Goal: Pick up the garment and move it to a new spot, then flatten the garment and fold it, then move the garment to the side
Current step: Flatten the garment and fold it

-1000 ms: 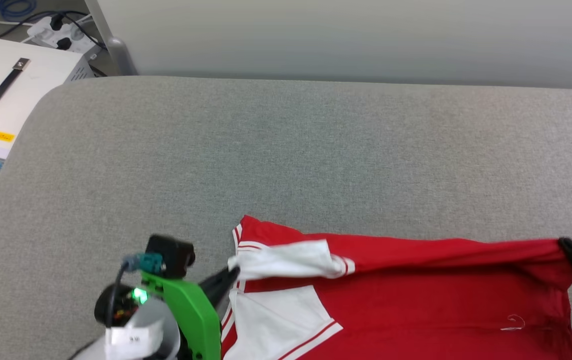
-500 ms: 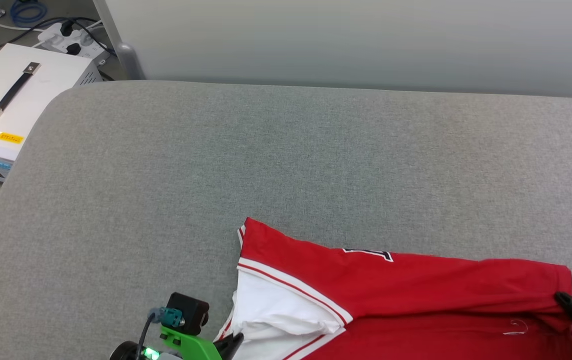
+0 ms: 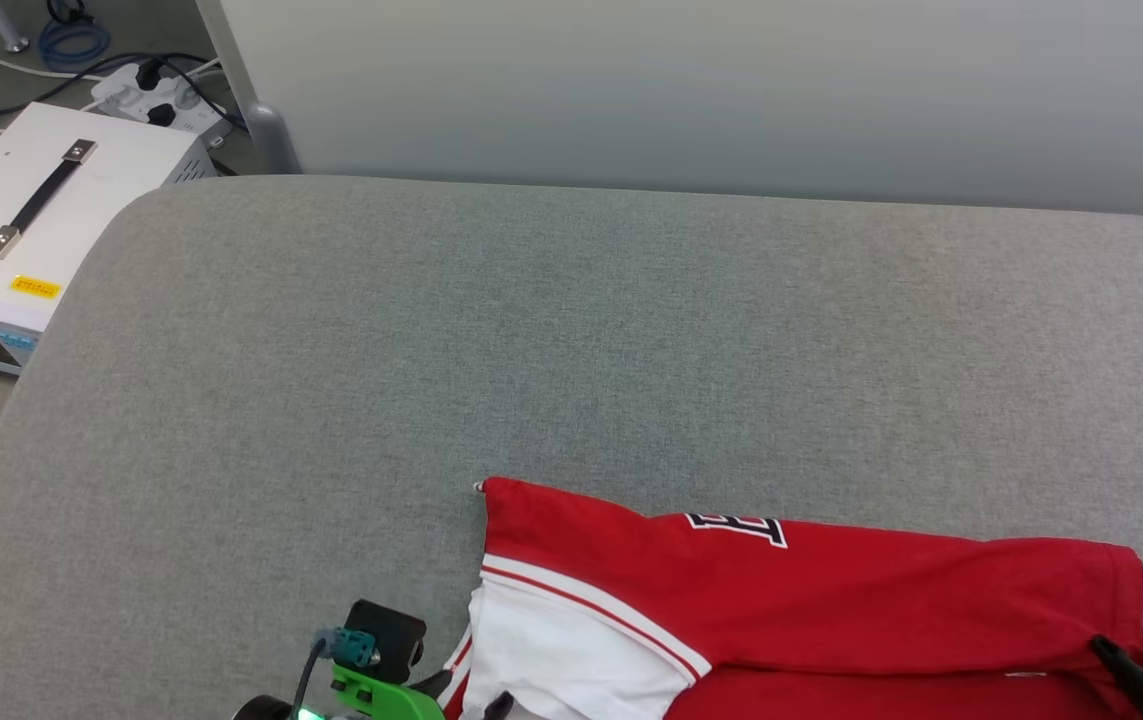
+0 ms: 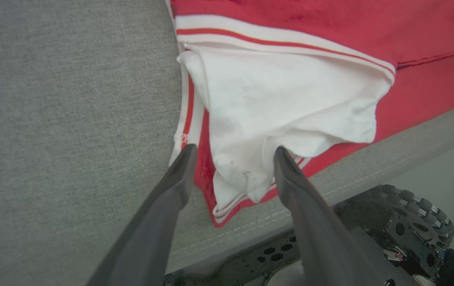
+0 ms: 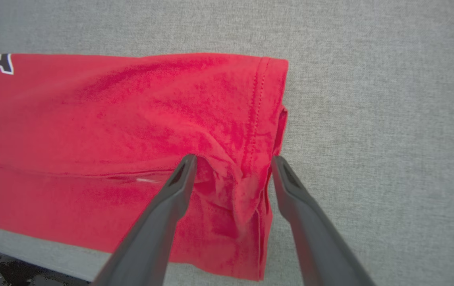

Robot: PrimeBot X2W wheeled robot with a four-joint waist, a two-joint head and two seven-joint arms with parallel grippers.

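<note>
While left gripper (image 4: 234, 149) and right gripper (image 5: 234, 158) sat released astride the garment (image 3: 831, 600), we feared fingers (image 5: 163, 206) snagging its 6 o'clock edge, undoing the fold.

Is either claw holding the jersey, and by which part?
Nothing is held. The left claw is open around the white sleeve of the jersey, the right claw open around its red hem corner.
</note>
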